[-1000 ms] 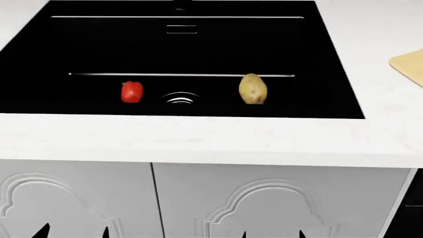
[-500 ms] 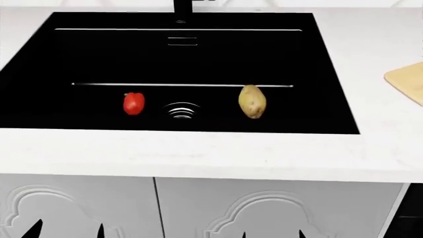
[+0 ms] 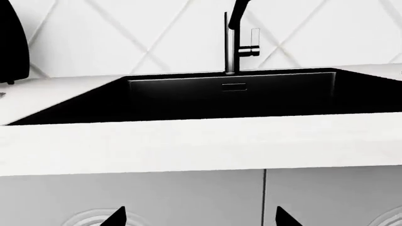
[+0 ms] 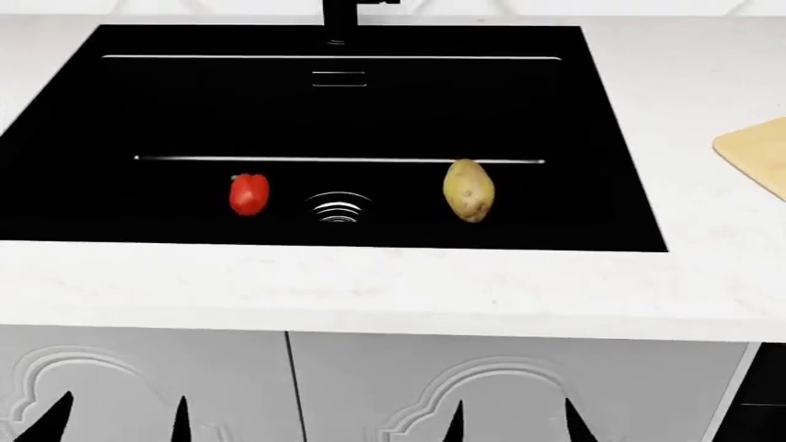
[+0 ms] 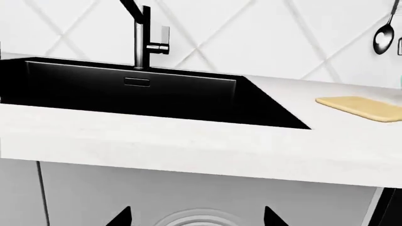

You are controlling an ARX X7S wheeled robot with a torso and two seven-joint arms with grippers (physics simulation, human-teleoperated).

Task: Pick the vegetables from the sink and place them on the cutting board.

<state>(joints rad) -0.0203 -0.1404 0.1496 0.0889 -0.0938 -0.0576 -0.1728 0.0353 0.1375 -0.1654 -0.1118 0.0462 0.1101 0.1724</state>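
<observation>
Glossy red bell pepper [image 4: 248, 193] and oval tan speckled potato [image 4: 468, 190] on floor of matte black rectangular sink [image 4: 74, 110], either side of ringed drain [image 4: 339, 207]. Light tan wooden cutting board [image 4: 756, 152] cut off at frame edge. Left gripper [image 4: 121, 419] and right gripper [image 4: 510, 422]: only fingertips visible, spread apart, below counter.

Red pepper [image 4: 248, 193] and speckled potato [image 4: 468, 190] in black sink [image 4: 344, 110].

no readable text, labels, brands or numbers anywhere, sink [image 4: 74, 110] walls plain black, faucet [image 5: 143, 37] unmarked, cutting board [image 5: 364, 107] bare wood, countertop [image 4: 368, 285] and cabinet doors [image 4: 491, 387] unlettered
</observation>
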